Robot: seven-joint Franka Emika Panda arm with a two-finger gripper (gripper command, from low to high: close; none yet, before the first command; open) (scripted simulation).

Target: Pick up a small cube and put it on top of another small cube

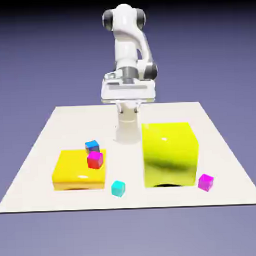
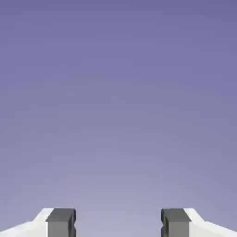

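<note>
Franka two-finger gripper [image 1: 128, 109] — fingers parted, nothing between them, raised above the table [image 1: 68, 135]. Cyan cube [image 1: 118, 188] — on the tabletop, between yellow slab [image 1: 79, 169] and yellow-green block [image 1: 169, 154]. Magenta cube [image 1: 206, 182] — just beside that block, exterior view's right.

No readable text, labels, brands, numbers or signs show in either view.

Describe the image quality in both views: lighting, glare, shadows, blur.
Exterior view: bright and flat, the tabletop nearly washed out; small glare spots on the flat yellow block and the big yellow-green block, the latter shaded dark low down; edges slightly soft. Hand view: smooth violet backdrop, paler toward the bottom, no glare; fingertips fairly crisp.
</note>
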